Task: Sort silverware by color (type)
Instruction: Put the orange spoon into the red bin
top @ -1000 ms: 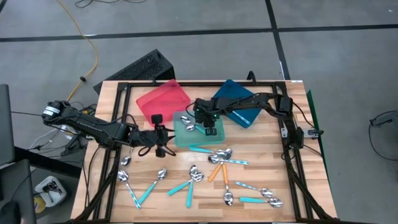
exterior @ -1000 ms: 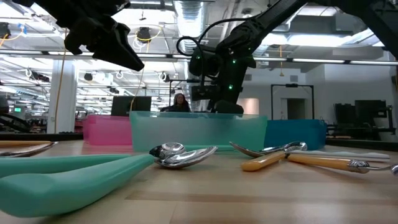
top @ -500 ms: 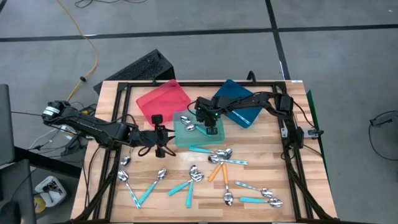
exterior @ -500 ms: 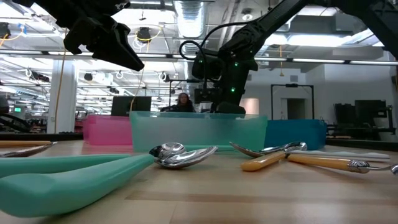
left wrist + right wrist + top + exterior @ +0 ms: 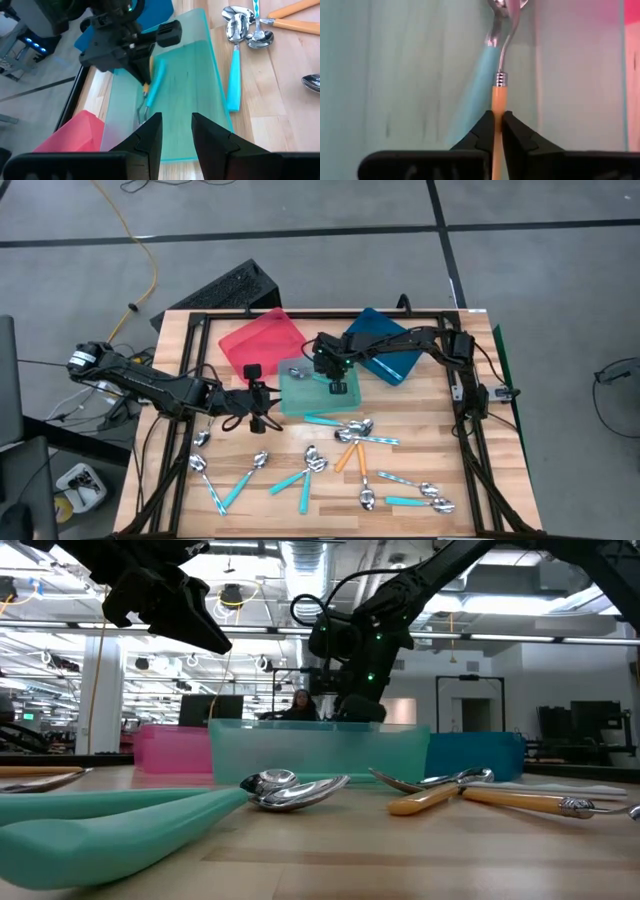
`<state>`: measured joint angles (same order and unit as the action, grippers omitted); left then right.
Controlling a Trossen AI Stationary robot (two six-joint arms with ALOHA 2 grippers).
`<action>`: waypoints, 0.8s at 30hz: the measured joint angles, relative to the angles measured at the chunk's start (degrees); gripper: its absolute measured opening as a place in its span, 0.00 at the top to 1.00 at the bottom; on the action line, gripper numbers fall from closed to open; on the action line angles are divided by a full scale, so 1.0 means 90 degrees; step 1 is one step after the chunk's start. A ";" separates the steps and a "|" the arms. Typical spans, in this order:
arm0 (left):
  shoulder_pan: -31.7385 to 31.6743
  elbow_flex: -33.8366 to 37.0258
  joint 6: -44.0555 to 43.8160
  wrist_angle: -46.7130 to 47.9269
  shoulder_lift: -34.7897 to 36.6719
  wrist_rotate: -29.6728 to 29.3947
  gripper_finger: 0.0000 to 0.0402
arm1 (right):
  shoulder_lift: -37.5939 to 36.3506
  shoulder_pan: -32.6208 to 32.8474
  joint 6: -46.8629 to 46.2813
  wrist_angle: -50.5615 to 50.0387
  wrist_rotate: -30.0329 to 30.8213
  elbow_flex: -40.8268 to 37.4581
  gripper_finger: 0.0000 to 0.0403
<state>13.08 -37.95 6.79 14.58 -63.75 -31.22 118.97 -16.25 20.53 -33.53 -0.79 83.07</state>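
I see the orange-handled spoon clamped by its handle in my right gripper, jaws closed tight on it, hanging over the teal tray beside a teal-handled spoon already lying inside. The remaining spoons lie scattered across the worktop in front of the trays. The red tray and blue tray sit either side. My left gripper waits near the teal tray's left edge, jaws slightly apart. I can't read any writing anywhere.
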 joint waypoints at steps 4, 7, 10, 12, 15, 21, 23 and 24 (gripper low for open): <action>0.0000 0.0000 -0.0001 -0.0002 0.0000 0.0000 0.77 | 0.0003 0.0003 -0.0134 -0.0034 -0.0002 0.0000 0.89; 0.0000 0.0000 -0.0003 -0.0002 0.0000 0.0002 0.77 | -0.0007 0.0029 -0.0133 -0.0098 -0.0067 -0.0017 0.90; 0.0000 0.0000 -0.0006 -0.0016 0.0000 -0.0001 0.77 | -0.0009 0.0060 -0.0179 -0.0150 -0.0070 0.0048 0.92; 0.0005 -0.0001 -0.0020 -0.0023 0.0000 0.0000 0.77 | 0.0000 0.0056 -0.0236 -0.0306 -0.0094 0.0188 0.95; 0.0005 -0.0002 -0.0083 -0.0023 0.0000 0.0005 0.77 | 0.0016 0.0056 -0.0296 -0.0415 -0.0093 0.0358 0.96; 0.0007 -0.0002 -0.0193 0.0028 0.0000 0.0080 0.77 | 0.0022 0.0051 -0.0539 -0.0420 -0.0081 0.0719 0.80; 0.0005 -0.0002 -0.0193 0.0032 0.0000 0.0109 0.77 | 0.0019 0.0056 -0.0571 -0.0437 -0.0086 0.0807 0.73; 0.0006 -0.0002 -0.0193 0.0035 0.0000 0.0109 0.77 | 0.0017 0.0071 -0.0581 -0.0429 -0.0087 0.0825 0.70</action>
<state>13.13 -37.98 5.06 14.90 -63.75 -30.24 119.13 -15.61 15.30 -37.40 -1.57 90.49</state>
